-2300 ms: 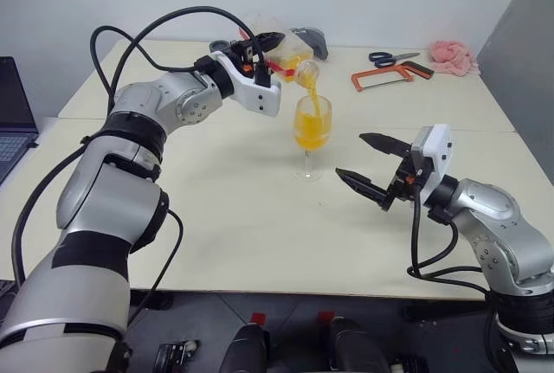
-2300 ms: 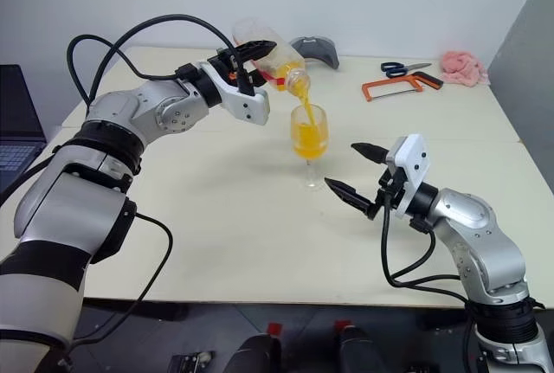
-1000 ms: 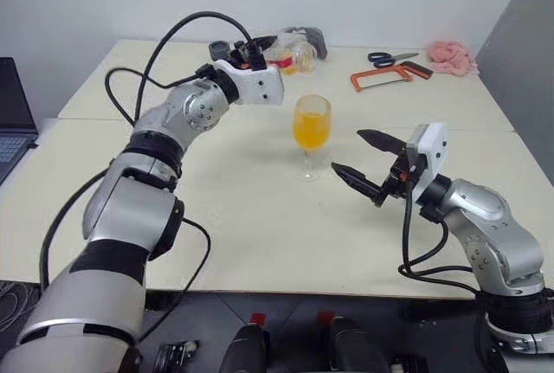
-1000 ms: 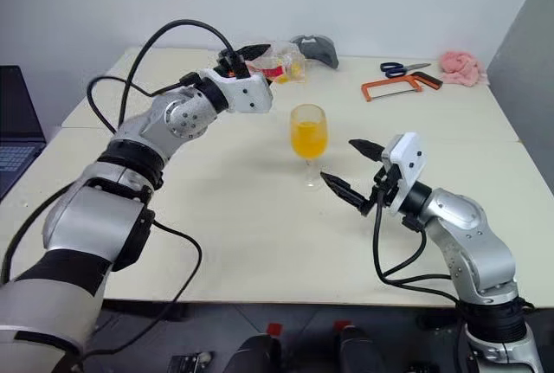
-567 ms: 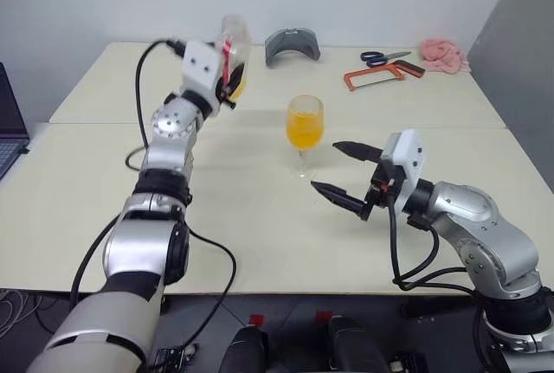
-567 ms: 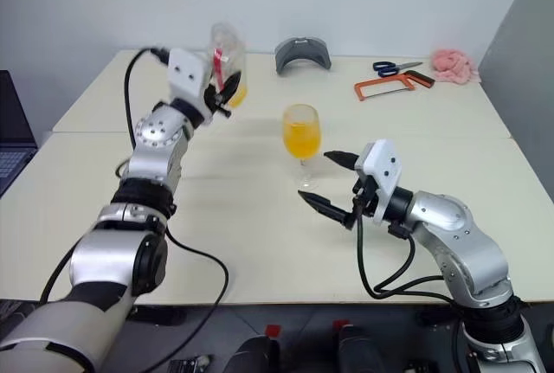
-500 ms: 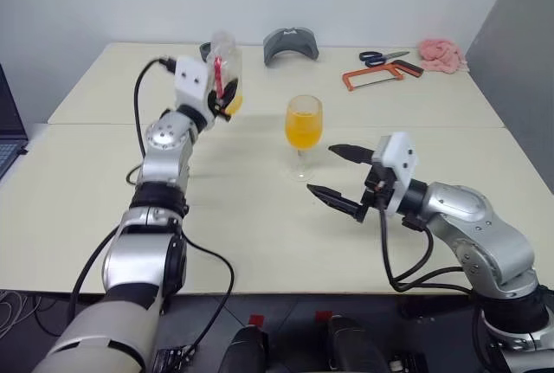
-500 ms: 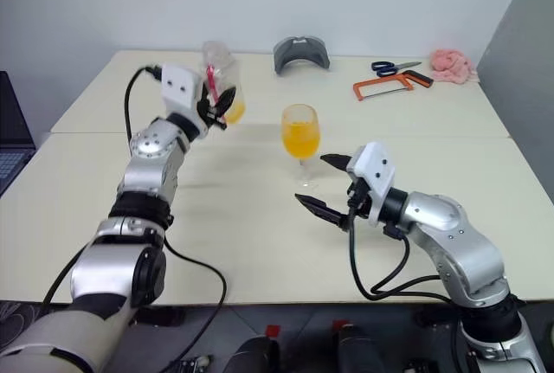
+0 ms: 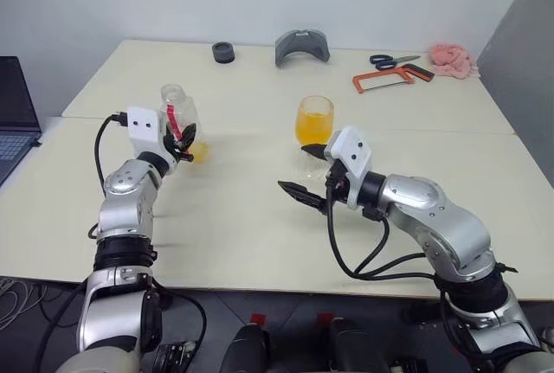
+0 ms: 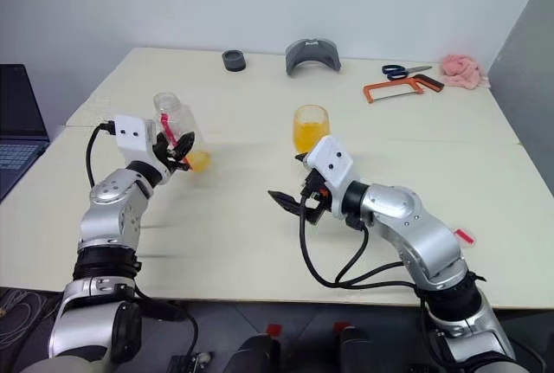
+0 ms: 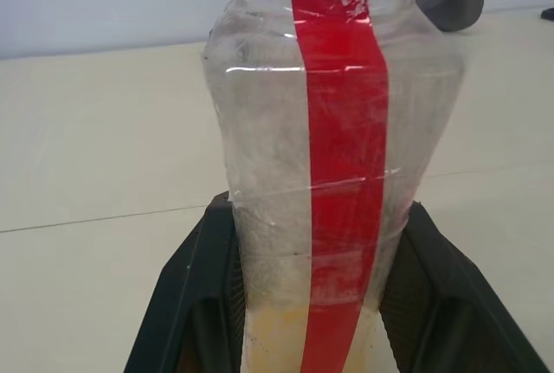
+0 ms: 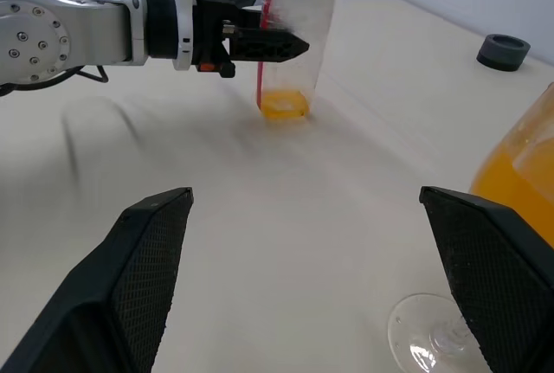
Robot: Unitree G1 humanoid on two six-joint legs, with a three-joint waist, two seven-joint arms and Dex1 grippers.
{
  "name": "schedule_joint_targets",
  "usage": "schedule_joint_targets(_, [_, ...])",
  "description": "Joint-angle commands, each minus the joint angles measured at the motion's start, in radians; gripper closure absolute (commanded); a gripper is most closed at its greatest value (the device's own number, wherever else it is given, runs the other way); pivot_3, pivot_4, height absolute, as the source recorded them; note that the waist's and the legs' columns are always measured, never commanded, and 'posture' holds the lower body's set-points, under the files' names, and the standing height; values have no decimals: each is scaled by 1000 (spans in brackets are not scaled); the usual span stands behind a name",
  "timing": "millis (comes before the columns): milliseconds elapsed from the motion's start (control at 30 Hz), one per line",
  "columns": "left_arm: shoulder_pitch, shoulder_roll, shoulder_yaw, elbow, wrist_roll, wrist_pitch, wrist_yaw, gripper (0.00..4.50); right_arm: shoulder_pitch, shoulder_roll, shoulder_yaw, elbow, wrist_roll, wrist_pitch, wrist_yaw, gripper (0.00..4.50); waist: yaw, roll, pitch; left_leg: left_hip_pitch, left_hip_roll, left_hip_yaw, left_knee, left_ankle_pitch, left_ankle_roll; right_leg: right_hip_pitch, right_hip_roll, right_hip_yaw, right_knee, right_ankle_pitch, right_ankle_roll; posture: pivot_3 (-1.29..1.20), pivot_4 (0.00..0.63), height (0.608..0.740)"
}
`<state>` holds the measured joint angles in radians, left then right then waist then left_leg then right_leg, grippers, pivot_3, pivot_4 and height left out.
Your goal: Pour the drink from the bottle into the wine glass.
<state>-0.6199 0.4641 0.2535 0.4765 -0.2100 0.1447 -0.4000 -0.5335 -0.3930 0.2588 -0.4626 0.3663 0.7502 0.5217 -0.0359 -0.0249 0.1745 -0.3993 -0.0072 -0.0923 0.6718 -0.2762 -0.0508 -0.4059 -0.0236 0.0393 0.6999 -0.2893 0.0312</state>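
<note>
Left pincer [image 9: 184, 139] around red-striped bottle [image 9: 180, 118]

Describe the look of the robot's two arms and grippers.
Both arms are silver-grey metal with black joint bands and loose black cables. Each wrist carries a white boxy housing. The left gripper and right gripper each have two black pointed fingers, with textured inner pads.
</note>
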Motion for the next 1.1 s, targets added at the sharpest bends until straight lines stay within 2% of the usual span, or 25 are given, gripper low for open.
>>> schedule_joint_targets(33, [0, -5, 25, -11, -15, -53, 13, 2839, -24, 6, -2, -20, -9, -14, 6, 0, 1, 0, 0, 0, 0, 0, 0, 0, 0, 0, 0, 0, 0, 0, 0, 0, 150, 740])
schedule_joint_targets(167, [10, -17, 27, 39, -11, -101, 21, 2839, -27, 11, 2, -18, -18, -14, 12, 0, 1, 0, 0, 0, 0, 1, 0, 0, 1, 0, 0, 0, 0, 0, 0, 0, 150, 740])
schedule_joint_targets(433, [42, -26, 21, 26, -11, -130, 23, 226, -20, 9, 1, -26, -28, -7, 22, 0, 1, 0, 0, 0, 0, 1, 0, -1, 1, 0, 1, 0, 0, 0, 0, 0, 150, 740])
schedule_joint_targets(467, [47, -26, 19, 22, -10, -132, 22, 23, -19, 9, 1, -26, -29, -6, 24, 0, 1, 0, 0, 0, 0, 1, 0, -1, 1, 0, 1, 0, 0, 0, 0, 0, 150, 740])
schedule_joint_targets(633, [92, -23, 3, -35, -8, -132, 0, 23, 8, -7, 10, -20, -52, -31, 37, 0, 1, 0, 0, 0, 0, 1, 0, -1, 1, 0, 1, 0, 0, 0, 0, 0, 150, 740])
schedule_joint_targets(767, [174, -22, -2, -138, -14, -129, -16, 23, 99, -39, 32, 4, -129, -155, 34, 0, 2, -2, -1, 0, 0, 1, -1, -1, 1, 0, 0, 0, 0, 0, 0, 0, 150, 740])
schedule_joint_targets(900, [268, -24, 13, -253, -29, -76, 8, 23, 239, 5, -5, 40, -162, -301, -16, 0, 2, -2, -1, 1, 1, 1, -2, -1, 2, 0, 0, 1, -1, 0, 0, 0, 150, 740])
schedule_joint_targets(1100, [385, -52, 22, -436, -50, 23, 69, 23, 399, 135, -130, 115, -168, -504, -141, 0, 3, -2, -1, 1, 2, 1, -2, -1, 2, 1, 1, 1, -1, 0, 0, 0, 150, 740])
